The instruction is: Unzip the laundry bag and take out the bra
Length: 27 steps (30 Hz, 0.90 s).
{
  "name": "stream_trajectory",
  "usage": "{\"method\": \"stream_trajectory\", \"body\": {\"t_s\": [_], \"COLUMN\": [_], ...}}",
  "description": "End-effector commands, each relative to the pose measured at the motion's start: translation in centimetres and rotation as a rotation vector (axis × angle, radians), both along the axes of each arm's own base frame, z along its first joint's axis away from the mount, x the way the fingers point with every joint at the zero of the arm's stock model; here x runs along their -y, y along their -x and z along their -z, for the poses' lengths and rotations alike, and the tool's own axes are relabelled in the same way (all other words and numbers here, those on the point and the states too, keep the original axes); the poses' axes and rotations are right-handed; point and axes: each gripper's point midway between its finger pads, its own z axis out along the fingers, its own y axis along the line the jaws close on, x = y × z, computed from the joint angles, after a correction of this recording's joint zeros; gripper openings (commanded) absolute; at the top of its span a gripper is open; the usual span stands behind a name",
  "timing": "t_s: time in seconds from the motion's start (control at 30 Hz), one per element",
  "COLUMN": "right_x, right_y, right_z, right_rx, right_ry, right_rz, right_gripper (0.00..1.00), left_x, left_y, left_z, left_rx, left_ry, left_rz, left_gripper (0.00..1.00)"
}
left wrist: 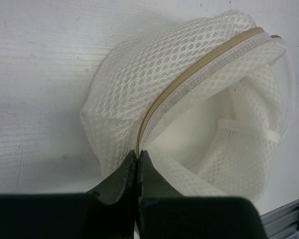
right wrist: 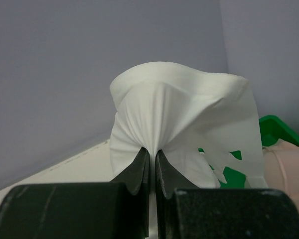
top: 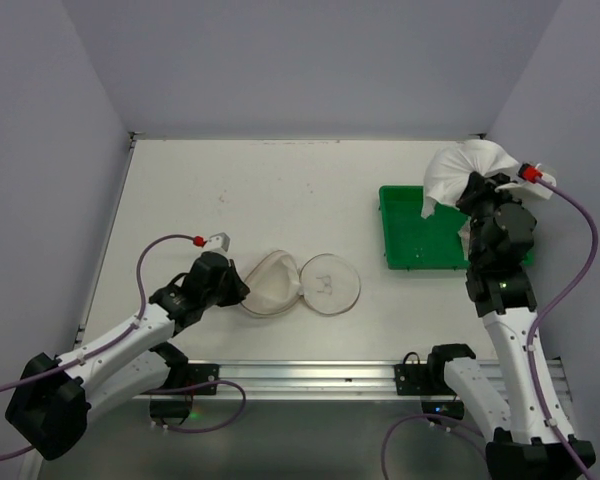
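Left jaws are pinched together on the beige zip rim (left wrist: 209, 64) of the laundry bag (top: 273, 285), which lies unzipped on the worktop (top: 230, 190). Right jaws are clamped on the white bra (top: 458, 168), held high over the green tray (top: 405, 232). That thin pinch could slip, dropping it off the tray. Cups and straps are hard to make out; the bag's inside is partly hidden.

Open mesh cloth on the laundry bag (left wrist: 139, 84); smooth matt cloth bra (right wrist: 179, 109); smooth plastic tray (top: 410, 245)
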Motion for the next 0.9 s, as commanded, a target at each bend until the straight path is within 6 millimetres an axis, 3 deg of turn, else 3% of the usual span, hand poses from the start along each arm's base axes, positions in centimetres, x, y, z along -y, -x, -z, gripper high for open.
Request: {"method": "stream_trajectory", "body": {"t_s": [0.0, 0.1, 0.17, 0.33, 0.6, 0.73, 0.87], "right_x": [2.1, 4.6, 4.7, 4.8, 3.7, 1.3, 0.5], "right_y": [0.1, -0.1, -0.3, -1.9, -4.1, -5.6, -7.0], "right_z": [-1.4, -0.1, 0.1, 3.0, 10.4, 14.0, 17.4], "right_rx": [0.017, -0.01, -0.01, -0.114, -0.311, -0.387, -0.481], "right_ry": [0.03, 0.017, 0.019, 0.039, 0.033, -0.01, -0.052], "right_rz": [0.064, 0.139, 0.129, 0.114, 0.034, -0.1, -0.147], "right_gripper": [0.0, 0.0, 0.0, 0.0, 0.0, 0.0, 0.0], "left_x": [0.0, -0.1, -0.2, -0.1, -0.1, -0.3, -0.4], "left_y": [-0.9, -0.8, -0.7, -0.8, -0.5, -0.4, -0.3], "left_z": [-1.3, -1.3, -1.2, -1.2, -0.8, -0.7, -0.5], "left_rx": [0.053, 0.053, 0.049, 0.049, 0.038, 0.034, 0.029], "left_ry": [-0.003, -0.002, -0.006, -0.005, -0.007, -0.012, -0.016], "left_rz": [-0.003, -0.004, -0.003, -0.002, 0.0, -0.004, -0.004], "left_gripper": [0.0, 0.0, 0.0, 0.0, 0.0, 0.0, 0.0]}}
